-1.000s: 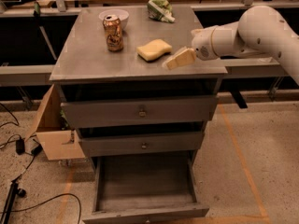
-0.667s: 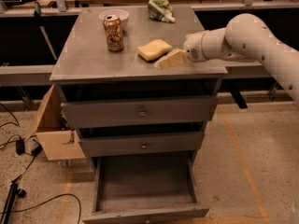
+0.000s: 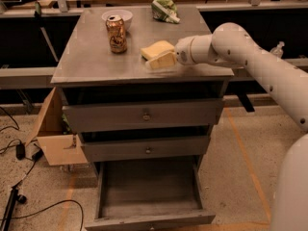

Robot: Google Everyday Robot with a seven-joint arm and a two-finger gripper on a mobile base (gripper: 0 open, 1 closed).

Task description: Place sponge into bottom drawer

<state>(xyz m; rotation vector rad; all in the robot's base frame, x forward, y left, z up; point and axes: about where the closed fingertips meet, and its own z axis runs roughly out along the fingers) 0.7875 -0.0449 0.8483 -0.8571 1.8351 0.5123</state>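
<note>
The pale yellow sponge (image 3: 155,47) lies on top of the grey drawer cabinet (image 3: 91,57), right of centre. My gripper (image 3: 160,61) reaches in from the right on the white arm (image 3: 240,47). It sits low over the cabinet top, right against the sponge's front edge and partly overlapping it in this view. The bottom drawer (image 3: 149,219) is pulled out near the floor, and its tray looks empty. The two upper drawers are closed.
A brown soda can (image 3: 117,33) stands left of the sponge, with a white bowl (image 3: 118,15) behind it. A green bag (image 3: 164,8) lies at the back of the top. A cardboard box (image 3: 54,134) sits left of the cabinet, with cables (image 3: 19,196) on the floor.
My gripper has moved left across the cabinet top, from just right of the sponge to right against its front edge. The sponge, can and drawers have not moved.
</note>
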